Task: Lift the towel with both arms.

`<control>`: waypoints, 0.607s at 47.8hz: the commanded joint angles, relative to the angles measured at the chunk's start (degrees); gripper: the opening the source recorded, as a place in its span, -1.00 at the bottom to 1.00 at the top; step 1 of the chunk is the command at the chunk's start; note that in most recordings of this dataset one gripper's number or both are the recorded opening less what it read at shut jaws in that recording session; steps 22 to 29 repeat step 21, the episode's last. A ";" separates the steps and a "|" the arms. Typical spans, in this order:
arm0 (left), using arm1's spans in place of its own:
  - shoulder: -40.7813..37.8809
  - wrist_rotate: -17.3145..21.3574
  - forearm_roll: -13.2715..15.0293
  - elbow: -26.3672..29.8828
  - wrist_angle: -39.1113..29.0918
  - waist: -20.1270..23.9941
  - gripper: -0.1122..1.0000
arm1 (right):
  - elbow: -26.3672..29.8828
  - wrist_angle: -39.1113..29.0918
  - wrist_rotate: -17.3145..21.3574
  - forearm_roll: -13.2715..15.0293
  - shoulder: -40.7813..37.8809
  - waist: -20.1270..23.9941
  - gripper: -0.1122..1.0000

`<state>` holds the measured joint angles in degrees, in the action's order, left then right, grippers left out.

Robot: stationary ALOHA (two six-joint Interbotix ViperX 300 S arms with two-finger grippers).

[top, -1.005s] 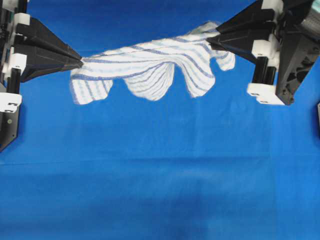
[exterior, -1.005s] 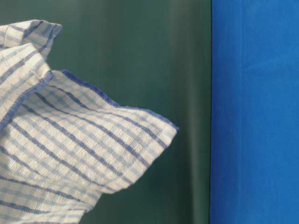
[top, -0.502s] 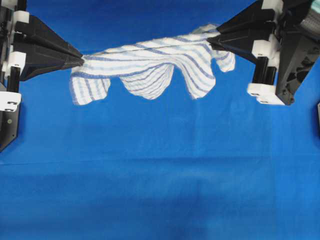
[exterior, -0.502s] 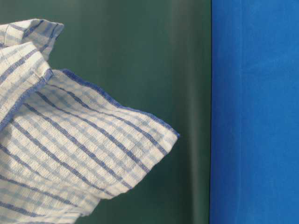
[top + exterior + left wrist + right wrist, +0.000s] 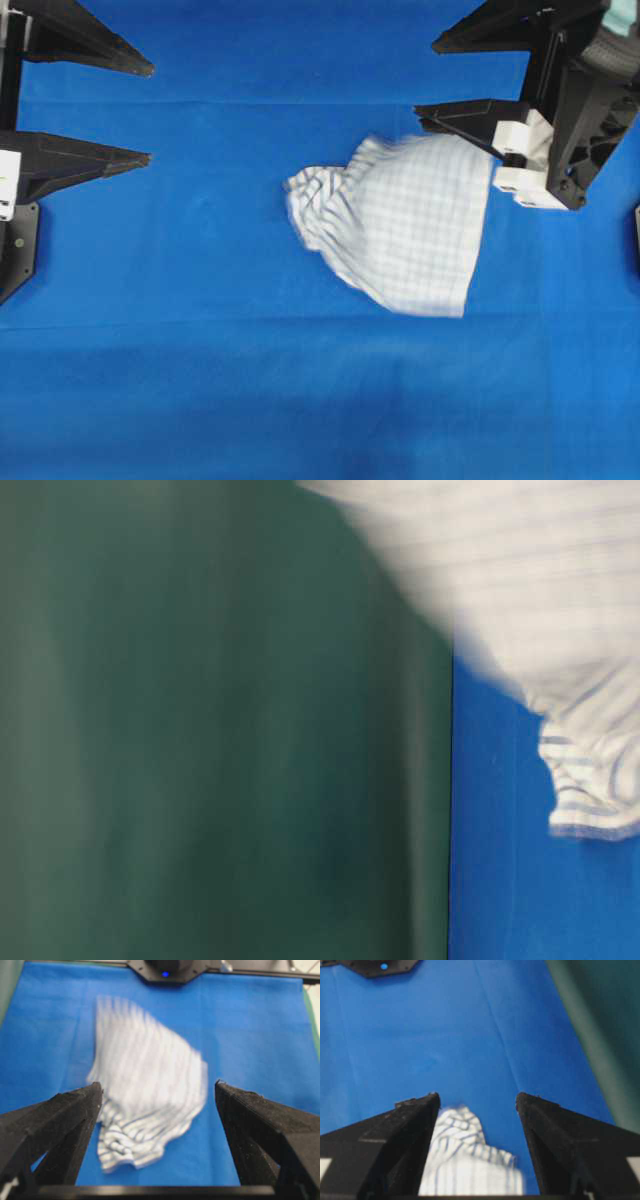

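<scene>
Now the towel is showing motion-blurred in every view, bunched toward the right half of the blue cloth covering the desk, its checked face upward in the overhead view. The left gripper is standing with jaws spread wide, well apart from the towel and gripping nothing. The right gripper is likewise gaping, its lower finger just beside the towel's upper edge.

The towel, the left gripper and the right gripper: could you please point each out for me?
towel (image 5: pixel 410 225): overhead view, middle of its checked face.
left gripper (image 5: pixel 150 112): overhead view, the gap between its spread fingertips.
right gripper (image 5: pixel 426 77): overhead view, the gap between its spread fingertips.
</scene>
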<state>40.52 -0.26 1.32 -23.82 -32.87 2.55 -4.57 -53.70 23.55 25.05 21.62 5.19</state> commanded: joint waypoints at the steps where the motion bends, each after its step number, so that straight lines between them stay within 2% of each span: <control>1: -0.35 -0.09 0.00 0.70 0.70 0.18 0.80 | 0.35 0.18 0.09 0.35 0.97 0.18 0.38; 11: -1.93 -0.18 -0.09 -3.08 3.34 0.18 0.80 | -2.99 0.53 0.97 0.44 0.88 0.09 0.38; 21: -4.92 -0.35 -0.09 -9.49 10.81 0.18 0.80 | -9.84 2.29 2.64 0.18 0.79 0.18 0.38; 29: -4.92 -0.35 -0.09 -9.49 10.81 0.18 0.80 | -9.84 2.29 2.64 0.18 0.79 0.18 0.38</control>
